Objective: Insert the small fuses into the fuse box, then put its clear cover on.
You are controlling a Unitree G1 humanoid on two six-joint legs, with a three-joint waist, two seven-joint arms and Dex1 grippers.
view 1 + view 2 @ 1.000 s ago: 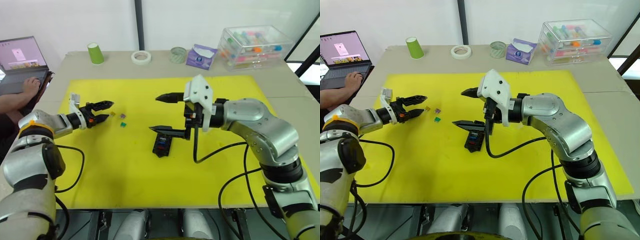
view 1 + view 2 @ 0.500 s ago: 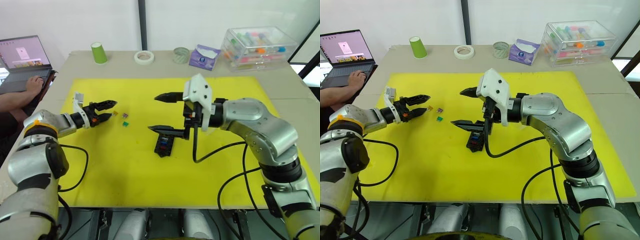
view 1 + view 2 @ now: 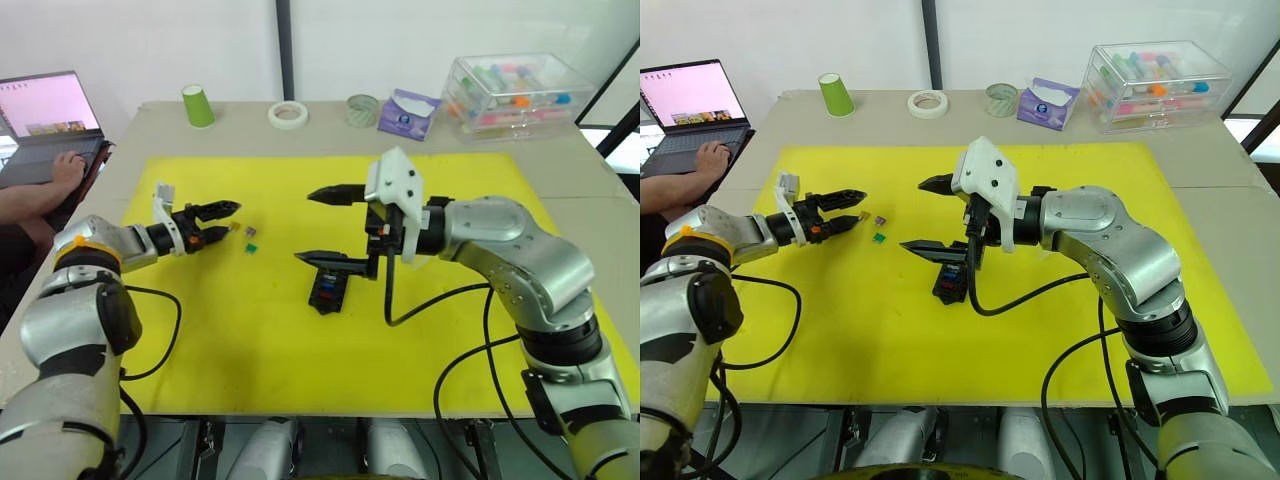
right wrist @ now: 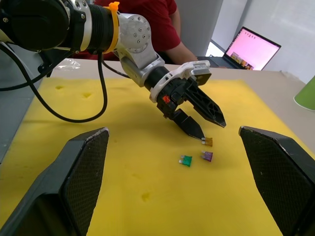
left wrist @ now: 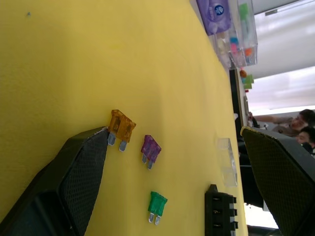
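Your left gripper (image 3: 222,222) is sitting low over the yellow mat (image 3: 200,330) with its two fingers spread apart, holding nothing. One fingertip (image 5: 101,135) is right next to the orange fuse (image 5: 121,127), maybe just touching it. The purple fuse (image 5: 150,148) is lying just beside the orange one, and the green fuse (image 5: 157,203) is lying near them, a bit closer to the fuse box (image 3: 327,288). The fuse box is resting on the mat near the middle. Your right gripper (image 3: 328,226) is hanging above the fuse box with its fingers spread very wide, and it is holding nothing too. The clear cover (image 5: 226,161) is lying on the mat beyond the fuse box.
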